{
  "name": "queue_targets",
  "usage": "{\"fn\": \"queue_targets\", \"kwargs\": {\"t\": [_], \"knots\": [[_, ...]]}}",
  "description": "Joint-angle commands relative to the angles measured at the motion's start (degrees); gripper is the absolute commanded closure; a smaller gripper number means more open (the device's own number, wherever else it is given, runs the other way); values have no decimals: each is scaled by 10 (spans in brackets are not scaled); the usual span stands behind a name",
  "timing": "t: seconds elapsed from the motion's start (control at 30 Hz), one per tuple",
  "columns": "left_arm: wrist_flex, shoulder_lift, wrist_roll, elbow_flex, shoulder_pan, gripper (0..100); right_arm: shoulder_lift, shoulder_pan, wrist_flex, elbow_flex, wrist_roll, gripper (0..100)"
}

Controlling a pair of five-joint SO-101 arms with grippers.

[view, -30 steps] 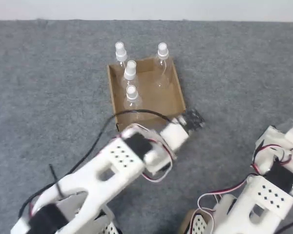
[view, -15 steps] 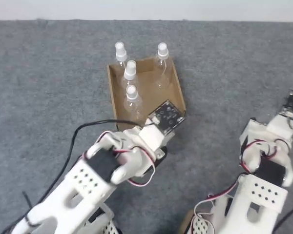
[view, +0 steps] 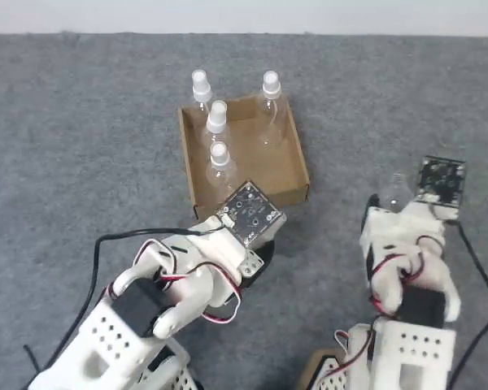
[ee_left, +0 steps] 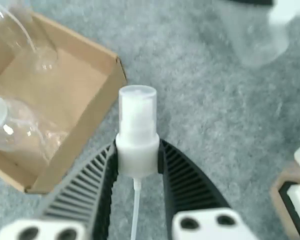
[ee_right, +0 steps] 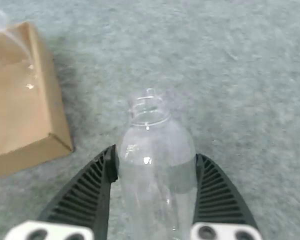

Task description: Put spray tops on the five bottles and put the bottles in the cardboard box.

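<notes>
Item 1, grip status. Your left gripper (ee_left: pixel 137 151) is clamping the spray top (ee_left: pixel 137 122) by its collar, jaws closed only to the collar's width, nozzle pointing away from the wrist and the dip tube (ee_left: pixel 134 210) trailing back between the jaws. Your right gripper (ee_right: pixel 155 159) is gripping the uncapped bottle (ee_right: pixel 156 175) around its body, jaws partly open, with the open neck (ee_right: pixel 148 107) standing free beyond the fingertips. In the high view this bottle (view: pixel 394 192) is sitting well to the right of the cardboard box (view: pixel 286 166), apart from it.

Item 2, box contents. Four capped bottles (view: pixel 220 158) are standing at the box; whether the far-left one is fully inside, I cannot tell.

Item 3, step in hand, by my judgement: you are mating the last top to the last bottle.
- Keep the bottle steady and its neck unobstructed.
- Turn the top so the dip tube is leading, and be threading the tube into the neck before seating the collar.
- Be lining the collar's axis up with the neck; a tilted approach is likely to bend the tube or jam the collar.

Item 4, markings. No label, brand or readable writing is showing on the bottles, the top or the box.
</notes>
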Motion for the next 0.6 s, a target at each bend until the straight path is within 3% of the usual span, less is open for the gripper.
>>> {"fn": "queue_targets", "kwargs": {"t": [0.0, 0.57], "knots": [[-24, -35, 7, -4, -2, 989, -53, -46, -37, 23, -2, 908], [-71, -165, 8, 40, -11, 989, -225, -187, -88, 142, -1, 909]]}}
